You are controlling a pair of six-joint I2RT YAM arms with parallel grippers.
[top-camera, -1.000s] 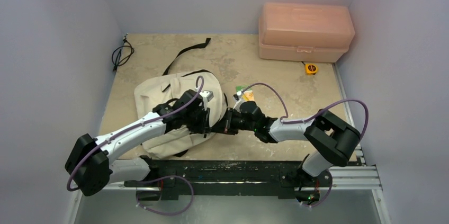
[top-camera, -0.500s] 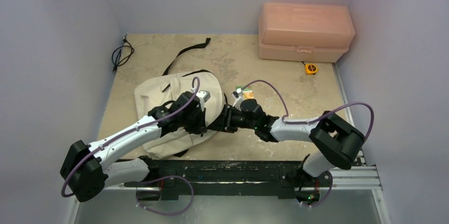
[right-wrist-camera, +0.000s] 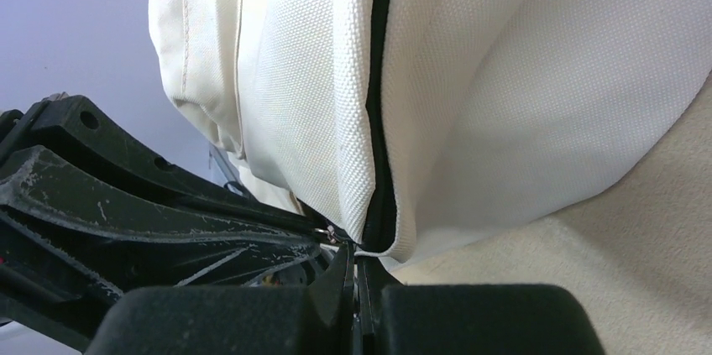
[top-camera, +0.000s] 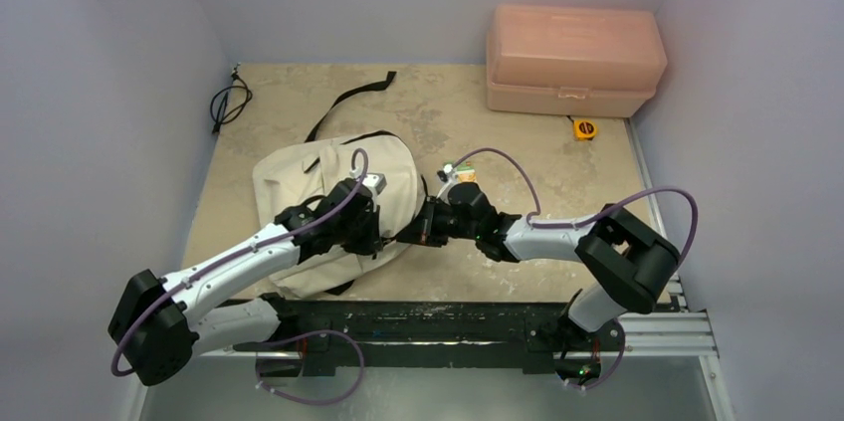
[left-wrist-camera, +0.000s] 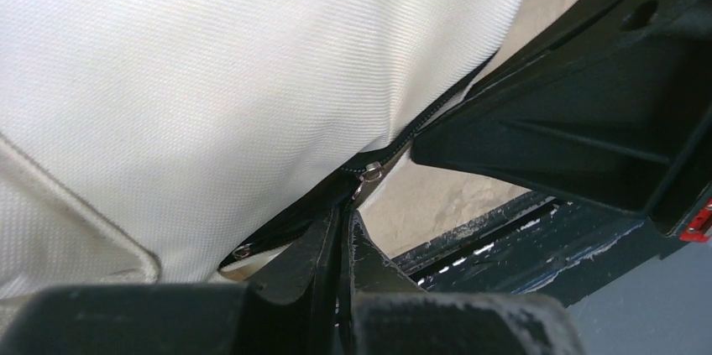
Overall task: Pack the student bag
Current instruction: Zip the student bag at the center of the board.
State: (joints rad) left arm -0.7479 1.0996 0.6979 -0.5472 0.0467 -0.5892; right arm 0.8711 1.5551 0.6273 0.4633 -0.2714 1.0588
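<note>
Two pale lilac walls (top-camera: 100, 93) flank a beige speckled table (top-camera: 518, 152). On its near left part lies the student bag (top-camera: 299, 177); the left gripper (left-wrist-camera: 342, 225) and the right gripper (right-wrist-camera: 354, 258), both clenched, meet at its right edge, tips against the black zipper (right-wrist-camera: 379, 120). A salmon box (top-camera: 574, 60), lid closed, stands far right.

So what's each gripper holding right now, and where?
Both pinch the student bag at its zipper line: the left gripper by the metal pull, the right gripper on the seam edge beside the zipper. Whether the pull is gripped cannot be told.
</note>
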